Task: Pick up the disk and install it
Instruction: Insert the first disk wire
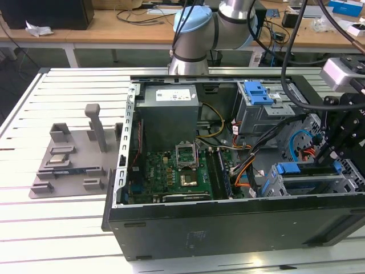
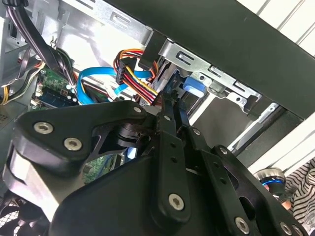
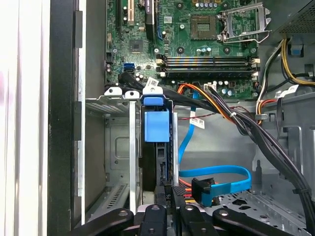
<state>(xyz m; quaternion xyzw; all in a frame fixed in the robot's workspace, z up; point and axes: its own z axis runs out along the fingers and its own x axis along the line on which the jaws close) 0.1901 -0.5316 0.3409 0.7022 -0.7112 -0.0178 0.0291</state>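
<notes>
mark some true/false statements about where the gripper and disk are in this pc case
1. The gripper is over the drive bays at the exterior view's right of the computer case. True.
2. The disk lies flat on the table outside the case. False: it stands on edge in a metal drive bay, blue tab showing.
3. The case's side panel is closed. False: it is open, with the motherboard exposed.
4. A blue flat cable lies beside the bay in the first wrist view. True.
5. A grey fixture sits on the table at the exterior view's left of the case. True.

My gripper (image 1: 336, 149) hangs inside the open black computer case (image 1: 171, 220), at the exterior view's right; the grey plastic fixture tray (image 1: 68, 171) lies left.
</notes>
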